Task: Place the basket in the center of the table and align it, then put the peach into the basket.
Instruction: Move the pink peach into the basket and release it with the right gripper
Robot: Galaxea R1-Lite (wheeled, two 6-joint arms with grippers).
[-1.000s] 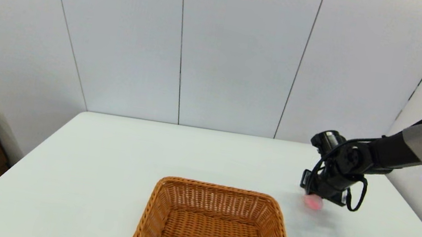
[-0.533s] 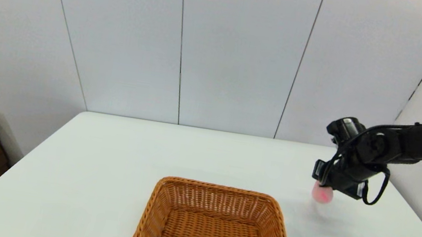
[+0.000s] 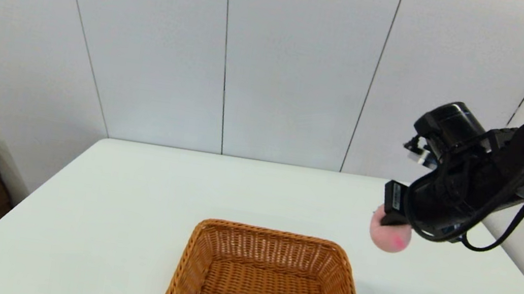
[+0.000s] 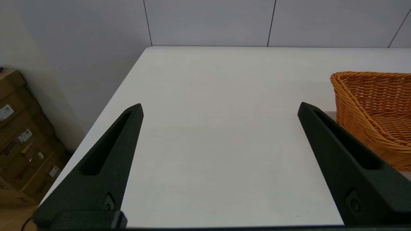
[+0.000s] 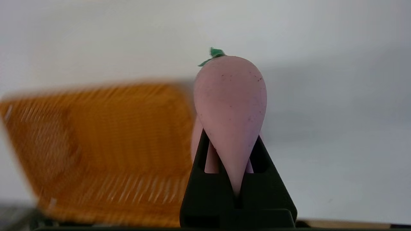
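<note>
Head view: right gripper (image 3: pixel 392 222) clenched on the peach (image 3: pixel 389 235), raised above the table (image 3: pixel 131 200), at 2 o'clock from the basket (image 3: pixel 268 281). Basket at table centre, near edge cropped. Left arm not visible here.

Left wrist view: left gripper (image 4: pixel 220 107) released, fingers spread wide over bare table; basket wall at 3 o'clock. Peach absent from this view.

Right wrist view: peach pinched deep between the fingers (image 5: pixel 199 160), squeezed narrow, green leaf (image 5: pixel 215 53) on top. Likely soft, light, easily deformed; grip across the widest part advisable. Basket blurred at 9 o'clock. Deformation visible only here.
</note>
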